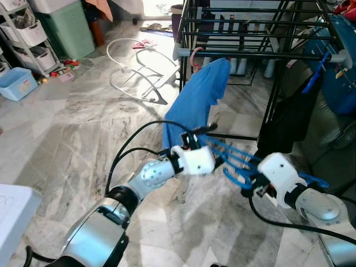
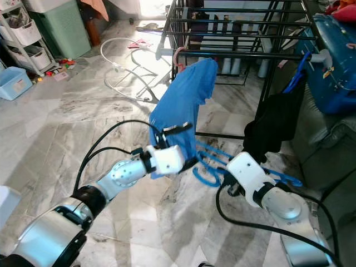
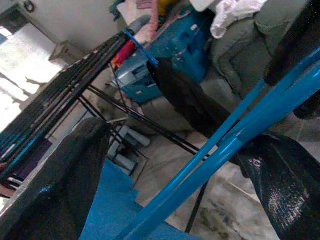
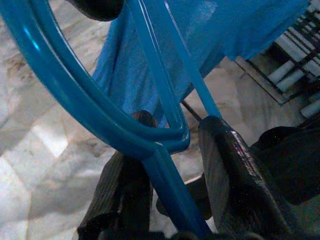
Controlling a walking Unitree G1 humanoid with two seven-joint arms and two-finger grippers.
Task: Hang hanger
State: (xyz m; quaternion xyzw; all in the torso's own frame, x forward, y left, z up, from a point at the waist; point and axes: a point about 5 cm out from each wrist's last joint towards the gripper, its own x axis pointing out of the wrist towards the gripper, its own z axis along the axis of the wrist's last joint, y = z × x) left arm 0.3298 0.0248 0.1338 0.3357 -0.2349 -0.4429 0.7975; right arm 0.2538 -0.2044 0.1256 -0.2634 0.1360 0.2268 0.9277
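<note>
A bundle of blue plastic hangers [image 1: 233,161] hangs between my two grippers, low in front of the black drying rack [image 1: 250,54]. My right gripper [image 1: 248,182] is shut on the hangers' thick bar [image 4: 165,185], with a finger [image 4: 235,180] pressed on each side. My left gripper [image 1: 210,146] stands open at the other end. Its fingers [image 3: 50,190] are spread wide and the blue bars [image 3: 235,145] run between them. Just behind the left gripper, a blue shirt [image 1: 197,97] hangs from the rack's front rail.
A black garment [image 1: 286,119] hangs from the rack's right side, beside a blue bag [image 1: 339,83] and a grey sofa [image 1: 334,144]. A white wire frame [image 1: 139,72] lies on the marble floor. Storage shelves, a blue bin [image 1: 16,83] and a green bin [image 1: 69,28] stand far left.
</note>
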